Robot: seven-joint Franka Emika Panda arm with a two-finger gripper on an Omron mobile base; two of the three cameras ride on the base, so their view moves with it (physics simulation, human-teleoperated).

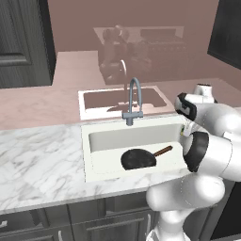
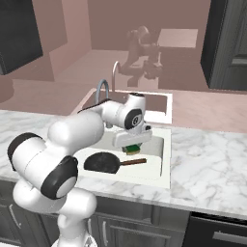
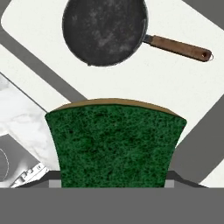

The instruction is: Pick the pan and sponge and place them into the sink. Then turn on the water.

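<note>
Pan (image 1: 138,159) lies flat on the sink (image 1: 101,141) floor, toward the near wall, handle running out toward the right wall. That half of the placing looks done.

Step in hand, as I judge it: dropping the sponge (image 3: 114,142) into the basin. Sponge sits clamped in the end effector (image 2: 132,143), green face to the hand camera, a thin yellow edge along its top; jaws stand about as wide as the block. In the hand view the pan lies beyond the sponge with bare white basin between.

To do it well: lower further inside the sink walls before letting go, release over the bare floor beside the pan handle rather than on the pan, open fully, lift straight up clear of the rim. The gooseneck faucet (image 1: 133,101) at the back edge stays free for the water step; no stream runs yet.

Arm pose: elbow folded low at the table's (image 1: 40,162) front edge, forearm reaching over the sink's right side, wrist bent down, end effector pointing into the basin.
</note>
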